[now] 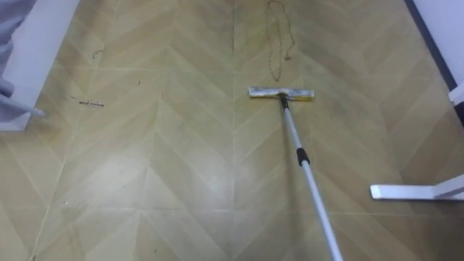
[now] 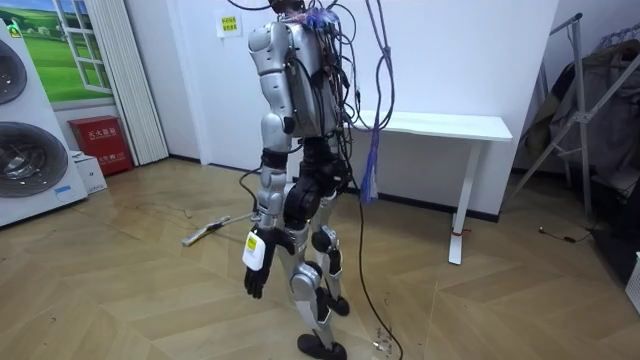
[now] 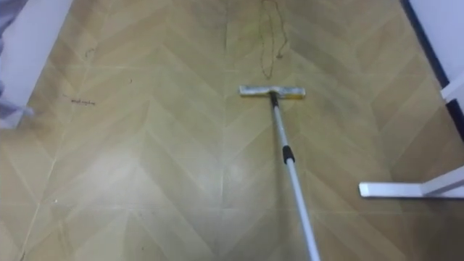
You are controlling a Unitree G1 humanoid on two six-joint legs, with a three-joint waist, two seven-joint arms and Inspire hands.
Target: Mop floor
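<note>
Mop (image 1: 303, 156) pointing forward from lower right, flat head (image 1: 281, 93) crosswise on floor (image 1: 145, 167)

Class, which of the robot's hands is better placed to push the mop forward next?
Probably the right: the mop pole runs off at the lower right, the robot's right side, while the left hand hangs beside its thigh, away from the pole.

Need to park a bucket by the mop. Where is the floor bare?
Widest bare floor lies left of the mop pole, between it and the small debris. A smaller patch sits between pole and white table foot. Beyond the mop head lies a thin dark line.
</note>
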